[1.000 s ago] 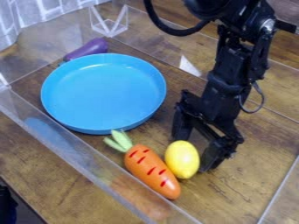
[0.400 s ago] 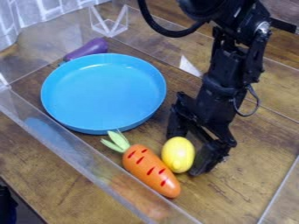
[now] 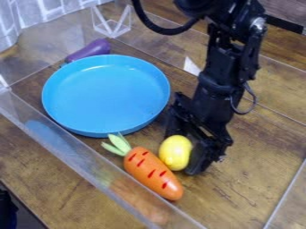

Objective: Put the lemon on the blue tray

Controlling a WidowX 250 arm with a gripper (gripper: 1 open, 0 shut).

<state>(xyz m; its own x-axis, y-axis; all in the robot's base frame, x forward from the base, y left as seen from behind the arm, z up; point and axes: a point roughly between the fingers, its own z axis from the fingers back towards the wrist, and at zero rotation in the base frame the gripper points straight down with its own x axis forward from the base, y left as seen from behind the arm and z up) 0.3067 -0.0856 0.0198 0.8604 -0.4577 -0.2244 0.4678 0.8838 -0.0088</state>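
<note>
Straddling the lemon (image 3: pixel 176 152) on the wooden table (image 3: pixel 257 192), end effector (image 3: pixel 191 150) part-open, grip unclear.

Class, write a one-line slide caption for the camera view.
Black robot hand straddles the small yellow toy lemon beside the orange toy carrot, near the round blue plastic tray.

The scene is viewed from above at an angle, fairly near, across the wooden table (image 3: pixel 269 192); seemingly one fixed camera.

- One lemon (image 3: pixel 176 152), yellow.
- One blue tray (image 3: pixel 106 94), round.
- One carrot (image 3: pixel 150 172), orange with green leaves.
- One purple item (image 3: pixel 86 50) behind the tray, kind unclear.
- One robot arm with one gripper (image 3: pixel 189 148).
</note>
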